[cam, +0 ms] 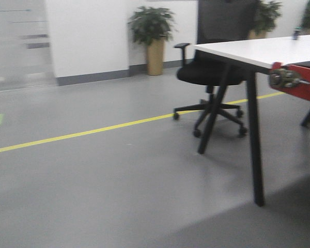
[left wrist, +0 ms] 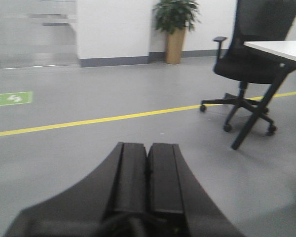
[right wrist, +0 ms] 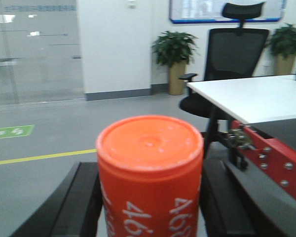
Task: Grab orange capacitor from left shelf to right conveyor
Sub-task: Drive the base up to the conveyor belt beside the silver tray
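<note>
Right wrist view: an orange capacitor [right wrist: 150, 173] fills the lower middle of the frame, standing upright w/ its flat round top toward the camera. White digits run down its side, upside down in this view and cut off at the bottom edge. The right gripper [right wrist: 150, 207] is clamped on it, w/ one black finger [right wrist: 84, 202] against its left side and the other against its right.

Behind and to the right is the conveyor [right wrist: 274, 160]: a red metal edge w/ silver bolts, and a dark belt surface above it. The capacitor is near that red edge but not over the belt; it is held in the air above grey floor.

A white table [right wrist: 246, 96] stands just beyond the conveyor, w/ a black office chair [right wrist: 232, 54] tucked at its far side. A potted plant [right wrist: 173, 49] in a tan pot sits against the white back wall. A yellow floor line [right wrist: 39, 157] crosses the grey floor, w/ a green floor sticker [right wrist: 10, 132] beyond it, in front of a frosted glass wall [right wrist: 34, 49].

Left wrist view: the left gripper [left wrist: 148, 153] has its two black fingers pressed together, holding nothing, pointing out over bare floor toward the chair and plant.

Front view, a bit blurred: same floor, chair and table, w/ the conveyor's red end at the right edge.
</note>
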